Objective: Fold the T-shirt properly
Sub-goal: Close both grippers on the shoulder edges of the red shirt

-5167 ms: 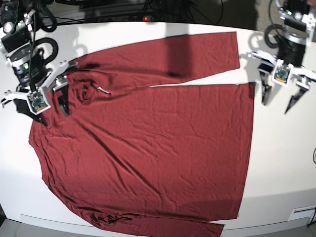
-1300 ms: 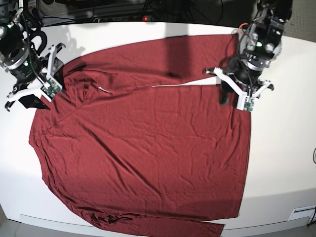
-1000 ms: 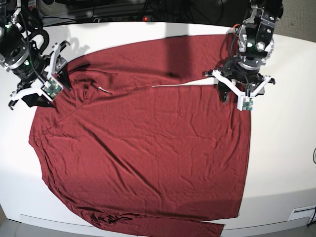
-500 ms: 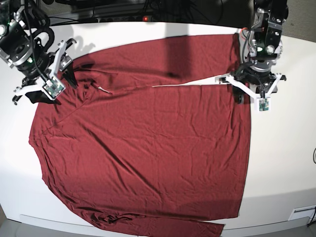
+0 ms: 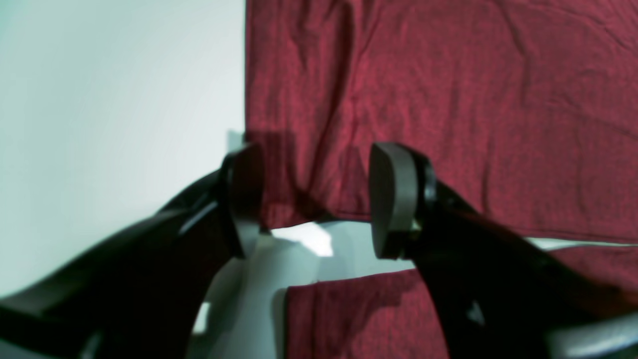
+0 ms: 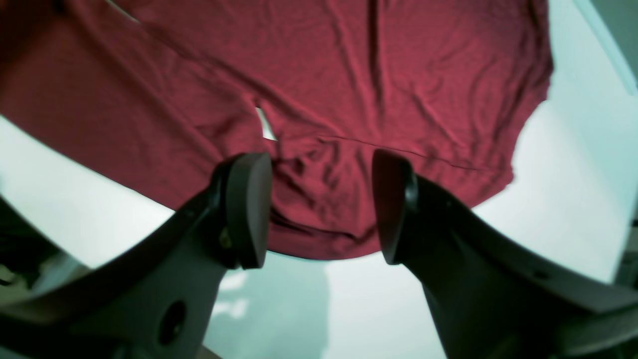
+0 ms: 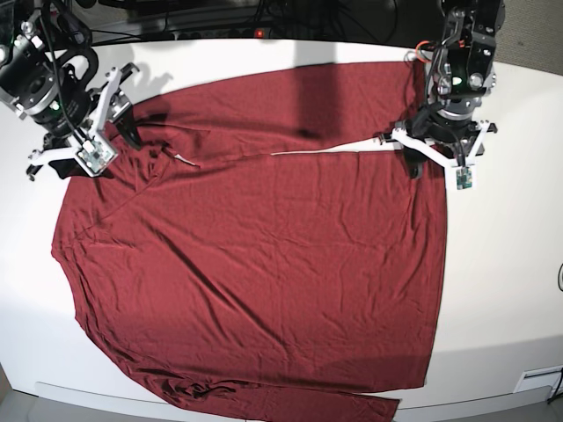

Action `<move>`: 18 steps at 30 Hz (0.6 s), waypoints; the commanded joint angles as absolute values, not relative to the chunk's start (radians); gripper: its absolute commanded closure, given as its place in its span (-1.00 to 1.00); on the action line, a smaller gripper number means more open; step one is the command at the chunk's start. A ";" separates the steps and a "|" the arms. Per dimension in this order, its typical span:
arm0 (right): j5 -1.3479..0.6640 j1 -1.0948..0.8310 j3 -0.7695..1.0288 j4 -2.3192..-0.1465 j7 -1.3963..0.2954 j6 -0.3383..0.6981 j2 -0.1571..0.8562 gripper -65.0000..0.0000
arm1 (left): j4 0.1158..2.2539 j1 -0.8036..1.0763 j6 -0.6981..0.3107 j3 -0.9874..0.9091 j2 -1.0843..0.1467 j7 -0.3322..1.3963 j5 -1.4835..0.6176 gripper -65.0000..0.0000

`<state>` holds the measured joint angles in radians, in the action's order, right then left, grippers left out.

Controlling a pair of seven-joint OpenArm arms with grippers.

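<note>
Your T-shirt (image 7: 264,255) lies spread flat across the white table (image 7: 510,264), one sleeve stretched along the far edge. Your left gripper (image 5: 319,199) hangs open over the hem corner; your right gripper (image 6: 319,209) straddles a shoulder, jaws apart, nothing held.

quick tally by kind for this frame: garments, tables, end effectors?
Garments: 1, the maroon T-shirt, spread flat.
Tables: 1, the white table.
End effectors: 2, the left end effector over the shirt's hem corner and the right end effector at a shoulder, both open and holding nothing.
Total: 4
</note>
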<state>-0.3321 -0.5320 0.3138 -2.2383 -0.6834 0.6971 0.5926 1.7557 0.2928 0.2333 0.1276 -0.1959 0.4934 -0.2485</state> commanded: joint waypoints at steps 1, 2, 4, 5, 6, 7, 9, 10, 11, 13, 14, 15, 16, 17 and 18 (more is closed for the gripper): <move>-0.346 -0.529 0.322 -2.254 -0.675 0.692 0.607 -0.01 | 1.769 0.285 0.232 0.124 -0.197 0.461 -0.244 -0.02; -0.347 -0.529 0.322 -2.254 -0.674 0.691 0.607 -0.01 | 1.762 0.285 0.232 0.124 -0.196 0.451 -0.244 -0.02; -0.348 -0.529 0.322 -2.254 -0.674 0.692 0.607 -0.01 | 1.742 0.284 0.232 0.124 -0.197 0.440 -0.244 -0.02; -0.348 -0.529 0.322 -2.254 -0.674 0.692 0.607 -0.01 | 1.728 0.282 0.232 0.124 -0.196 0.440 -0.244 -0.02; -0.348 -0.529 0.322 -2.254 -0.674 0.692 0.607 -0.01 | 1.716 0.282 0.232 0.124 -0.196 0.436 -0.244 -0.02; -0.348 -0.529 0.322 -2.254 -0.675 0.692 0.607 -0.01 | 1.706 0.282 0.232 0.124 -0.196 0.425 -0.244 -0.02; -0.348 -0.529 0.322 -2.254 -0.675 0.692 0.607 -0.01 | 1.697 0.282 0.232 0.124 -0.196 0.417 -0.244 -0.02; -0.348 -0.529 0.322 -2.254 -0.675 0.692 0.607 -0.01 | 1.697 0.282 0.232 0.124 -0.196 0.417 -0.244 -0.02; -0.348 -0.529 0.322 -2.254 -0.675 0.692 0.607 -0.01 | 1.697 0.282 0.232 0.124 -0.196 0.417 -0.244 -0.02; -0.348 -0.529 0.322 -2.254 -0.674 0.692 0.607 -0.01 | 1.697 0.282 0.232 0.124 -0.197 0.417 -0.244 -0.02; -0.348 -0.529 0.322 -2.254 -0.674 0.692 0.607 -0.01 | 1.695 0.282 0.232 0.124 -0.196 0.414 -0.243 -0.02; -0.348 -0.529 0.322 -2.254 -0.675 0.692 0.607 -0.01 | 1.694 0.282 0.232 0.124 -0.196 0.406 -0.244 -0.02; -0.348 -0.529 0.322 -2.254 -0.675 0.692 0.607 -0.01 | 1.694 0.283 0.233 0.124 -0.196 0.395 -0.244 -0.02; -0.348 -0.529 0.322 -2.254 -0.674 0.692 0.607 -0.01 | 1.694 0.282 0.233 0.124 -0.196 0.392 -0.244 -0.02; -0.348 -0.529 0.322 -2.254 -0.675 0.692 0.607 -0.01 | 1.694 0.282 0.232 0.124 -0.196 0.392 -0.244 -0.02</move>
